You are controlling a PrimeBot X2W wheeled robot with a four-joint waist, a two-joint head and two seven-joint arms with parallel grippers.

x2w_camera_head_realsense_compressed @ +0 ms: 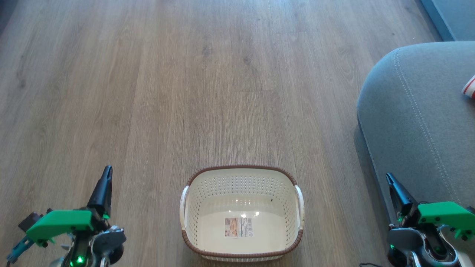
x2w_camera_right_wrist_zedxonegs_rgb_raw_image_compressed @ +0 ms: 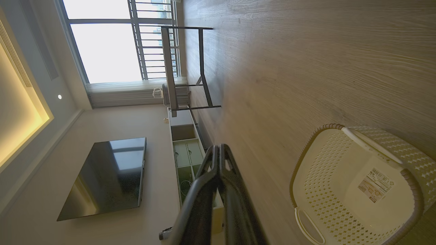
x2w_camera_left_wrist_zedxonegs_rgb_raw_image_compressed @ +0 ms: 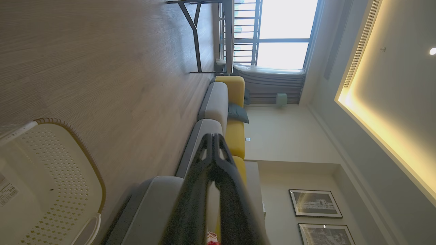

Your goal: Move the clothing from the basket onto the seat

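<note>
The cream basket point(x2w_camera_head_realsense_compressed: 193, 237) with a brown rim stands on the wood floor at the bottom centre, holding just a sticker on its floor; it also shows as the basket point(x2w_camera_left_wrist_zedxonegs_rgb_raw_image_compressed: 61, 177) and the basket point(x2w_camera_right_wrist_zedxonegs_rgb_raw_image_compressed: 327, 190) in the wrist views. The grey seat point(x2w_camera_head_realsense_compressed: 412, 118) fills the right side. A bit of red clothing point(x2w_camera_head_realsense_compressed: 469, 87) with white stripes lies on it at the right edge, and a scrap of the clothing point(x2w_camera_left_wrist_zedxonegs_rgb_raw_image_compressed: 212, 237) shows behind my left fingers. My left gripper point(x2w_camera_head_realsense_compressed: 107, 170) is shut left of the basket, holding nothing. My right gripper point(x2w_camera_head_realsense_compressed: 388, 176) is shut beside the seat's front edge, holding nothing.
Wood floor point(x2w_camera_head_realsense_compressed: 185, 81) stretches ahead of the basket. The left wrist view shows a sofa with yellow backs point(x2w_camera_left_wrist_zedxonegs_rgb_raw_image_compressed: 235, 136) and a dark-framed table point(x2w_camera_left_wrist_zedxonegs_rgb_raw_image_compressed: 204, 37) by a window. A wall television point(x2w_camera_right_wrist_zedxonegs_rgb_raw_image_compressed: 105, 177) and low cabinet point(x2w_camera_right_wrist_zedxonegs_rgb_raw_image_compressed: 185, 149) appear in the right wrist view.
</note>
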